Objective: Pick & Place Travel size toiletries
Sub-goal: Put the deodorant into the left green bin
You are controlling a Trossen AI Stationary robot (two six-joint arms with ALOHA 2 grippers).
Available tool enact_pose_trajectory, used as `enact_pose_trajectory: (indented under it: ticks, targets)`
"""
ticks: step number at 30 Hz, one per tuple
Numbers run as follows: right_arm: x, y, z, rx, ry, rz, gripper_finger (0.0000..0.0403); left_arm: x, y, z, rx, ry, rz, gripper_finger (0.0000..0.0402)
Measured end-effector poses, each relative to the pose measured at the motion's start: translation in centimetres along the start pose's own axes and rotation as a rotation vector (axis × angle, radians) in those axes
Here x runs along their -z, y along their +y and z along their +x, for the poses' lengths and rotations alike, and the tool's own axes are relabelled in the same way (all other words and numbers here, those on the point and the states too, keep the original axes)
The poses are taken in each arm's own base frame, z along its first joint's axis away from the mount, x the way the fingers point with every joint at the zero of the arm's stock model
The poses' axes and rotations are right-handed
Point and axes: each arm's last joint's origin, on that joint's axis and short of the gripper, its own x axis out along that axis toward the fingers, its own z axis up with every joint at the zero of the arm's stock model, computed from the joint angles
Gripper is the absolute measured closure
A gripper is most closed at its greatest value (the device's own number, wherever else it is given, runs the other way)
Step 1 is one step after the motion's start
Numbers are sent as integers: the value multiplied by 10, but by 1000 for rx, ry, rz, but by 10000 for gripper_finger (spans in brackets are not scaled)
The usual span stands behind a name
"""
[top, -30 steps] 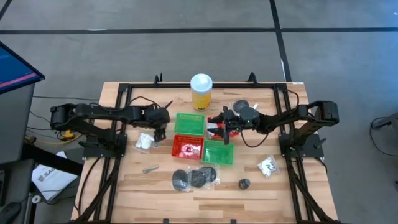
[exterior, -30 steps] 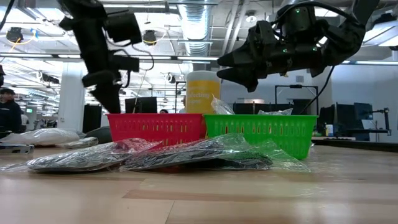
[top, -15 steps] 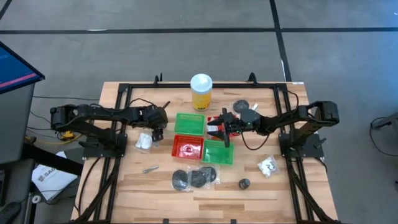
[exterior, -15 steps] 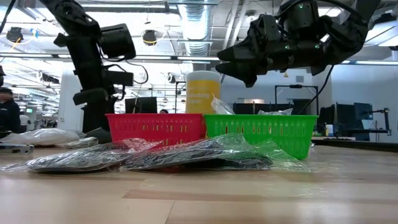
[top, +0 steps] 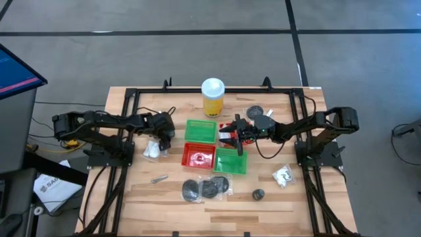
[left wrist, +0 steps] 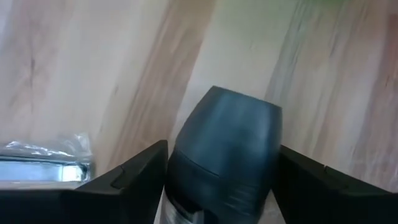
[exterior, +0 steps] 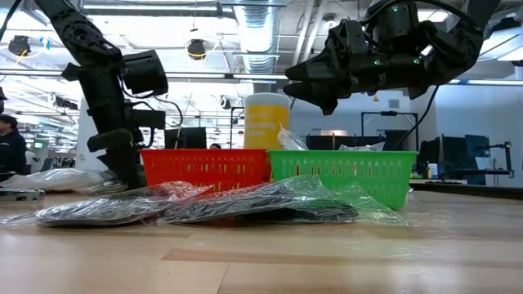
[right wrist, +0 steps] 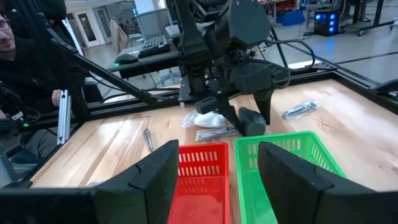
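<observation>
Sitting between the open left gripper's [left wrist: 221,180] fingers, a dark toiletry [left wrist: 224,155].

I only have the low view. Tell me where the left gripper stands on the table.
Observer: From above, the left gripper is left of the baskets, right by a white packet.
Operator: Report what is between its fingers.
Observer: Its wrist view shows the jaws open with a dark rounded item between them.
Operator: Now give me the right one.
Observer: The right gripper hangs open and empty, looking down on the red basket and a green basket.
</observation>
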Motion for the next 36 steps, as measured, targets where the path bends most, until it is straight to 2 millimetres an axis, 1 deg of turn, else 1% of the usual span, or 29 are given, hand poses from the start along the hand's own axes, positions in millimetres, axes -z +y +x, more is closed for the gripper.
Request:
enact_pose_trajectory:
  ticks: [3,8,14,18,36]
  targets:
    - [0,0,0,0,0,-2,197,-1,0,0,-1,-9,0,154]
    - [0,0,0,0,0,-2,197,-1,0,0,-2,-13,-1,178]
    - [0,0,0,-1,0,-1,201,-1,0,0,-2,-13,-1,181]
    - [0,0,0,-1,0,-1,204,-1,0,0,-2,-14,-1,192]
    - [0,0,0,0,0,1,211,-2,0,0,-3,-19,-12,195]
